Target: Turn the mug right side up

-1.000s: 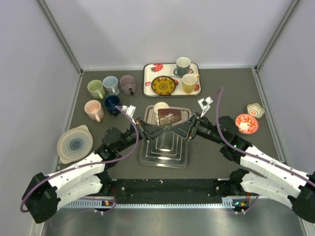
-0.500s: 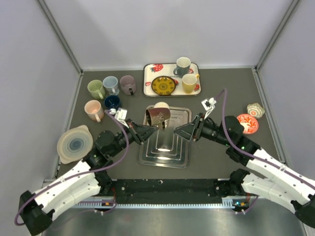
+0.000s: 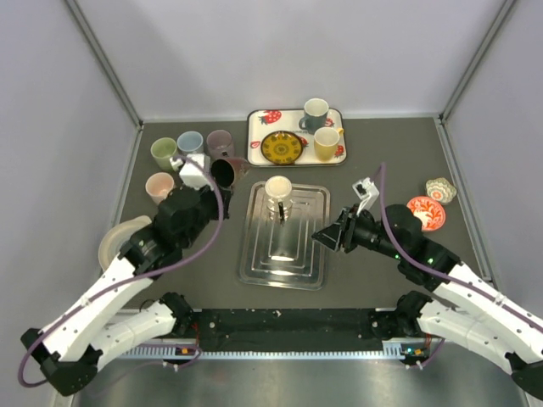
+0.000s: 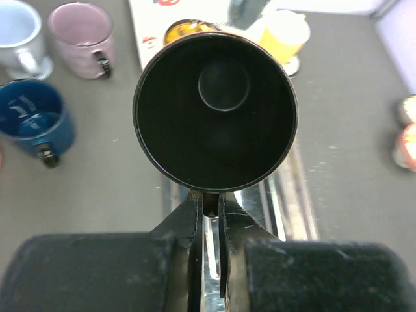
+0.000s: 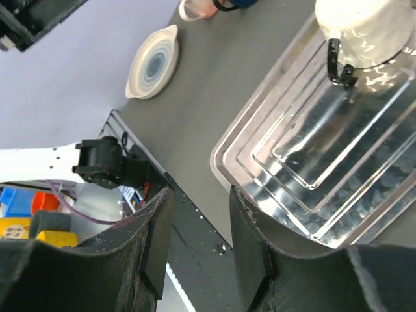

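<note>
My left gripper [image 3: 219, 175] is shut on a dark brown mug [image 3: 226, 170] and holds it in the air over the table, left of the steel tray [image 3: 254, 254]. In the left wrist view the mug [image 4: 214, 110] shows its open mouth and dark inside, and the closed fingers [image 4: 210, 198] pinch it at its lower edge. My right gripper [image 3: 325, 236] is open and empty beside the tray's right rim; it shows open in the right wrist view [image 5: 198, 195]. A white mug [image 3: 277, 188] with a black handle stands at the tray's far end [image 5: 364, 29].
A strawberry-print tray [image 3: 254, 136] at the back holds two mugs and a yellow plate. Several mugs stand at the back left, among them a blue one [image 4: 32, 123] and a pink one [image 4: 81, 29]. A cream dish [image 3: 119, 246] lies at the left, a red dish [image 3: 424, 212] at the right.
The right gripper drew back from the dark mug to the right. The left gripper carried the mug from over the tray to the left and farther back, turning it.
</note>
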`<state>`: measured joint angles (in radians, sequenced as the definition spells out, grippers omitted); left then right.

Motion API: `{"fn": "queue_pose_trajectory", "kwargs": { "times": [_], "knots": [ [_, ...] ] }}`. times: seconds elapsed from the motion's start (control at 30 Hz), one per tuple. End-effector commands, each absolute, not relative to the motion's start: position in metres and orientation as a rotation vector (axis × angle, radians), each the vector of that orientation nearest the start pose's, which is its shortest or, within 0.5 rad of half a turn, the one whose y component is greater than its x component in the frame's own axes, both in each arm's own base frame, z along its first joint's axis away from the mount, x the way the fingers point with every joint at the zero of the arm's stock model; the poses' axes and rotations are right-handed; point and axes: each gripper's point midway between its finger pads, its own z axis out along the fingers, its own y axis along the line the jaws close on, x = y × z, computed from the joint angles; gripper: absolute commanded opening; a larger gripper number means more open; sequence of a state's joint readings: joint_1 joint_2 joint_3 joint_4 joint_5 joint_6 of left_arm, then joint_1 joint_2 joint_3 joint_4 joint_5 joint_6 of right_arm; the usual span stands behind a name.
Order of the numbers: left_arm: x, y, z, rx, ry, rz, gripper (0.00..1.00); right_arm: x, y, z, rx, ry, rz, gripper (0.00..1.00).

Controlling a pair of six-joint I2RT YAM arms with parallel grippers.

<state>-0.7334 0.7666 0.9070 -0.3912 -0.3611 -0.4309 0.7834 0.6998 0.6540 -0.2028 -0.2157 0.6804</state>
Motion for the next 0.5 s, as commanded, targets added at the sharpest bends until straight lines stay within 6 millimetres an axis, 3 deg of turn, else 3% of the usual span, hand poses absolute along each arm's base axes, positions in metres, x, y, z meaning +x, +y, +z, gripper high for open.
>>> {"fn": "queue_pose_trajectory", "kwargs": {
  "times": [0.0, 0.17, 0.47],
  "knots": [
    [0.269, -0.135, 0.277, 0.043, 1.978, -0.246, 0.00, 0.164, 0.238, 0.259, -0.285, 1.944, 1.110, 0.40],
    [0.302, -0.134, 0.246, 0.011, 2.131, -0.303, 0.00, 0.162, 0.231, 0.256, -0.293, 1.956, 1.077, 0.40],
    [0.363, -0.134, 0.215, 0.041, 2.284, -0.199, 0.00, 0.161, 0.224, 0.246, -0.306, 1.980, 1.030, 0.40]
  ]
}}
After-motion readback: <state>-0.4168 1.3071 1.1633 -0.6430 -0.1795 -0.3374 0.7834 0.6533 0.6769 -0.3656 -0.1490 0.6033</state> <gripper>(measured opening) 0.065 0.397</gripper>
